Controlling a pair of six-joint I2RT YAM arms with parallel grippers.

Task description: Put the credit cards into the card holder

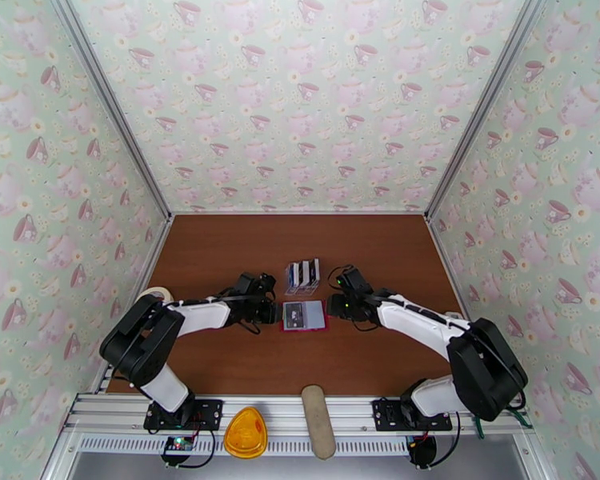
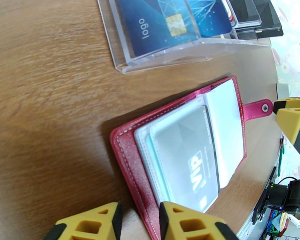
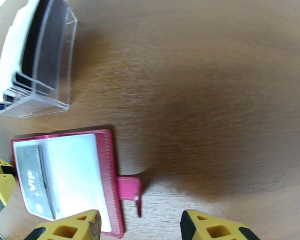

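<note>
The card holder (image 1: 304, 316), a red wallet, lies open and flat on the brown table, with a grey "VIP" card (image 2: 190, 161) in its clear sleeves. Behind it a clear plastic stand (image 1: 302, 274) holds the credit cards (image 2: 166, 21), a blue one with a chip in front and black ones behind. My left gripper (image 1: 274, 312) is low at the wallet's left edge. It is open, and the red cover edge (image 2: 128, 165) runs between its fingertips (image 2: 182, 221). My right gripper (image 3: 140, 229) is open at the wallet's right side, with the snap tab (image 3: 130, 189) between its fingers.
A roll of tape (image 1: 156, 295) sits by the left wall. An orange object (image 1: 246, 434) and a beige oblong piece (image 1: 318, 422) rest on the front rail. Patterned walls close in the table on three sides.
</note>
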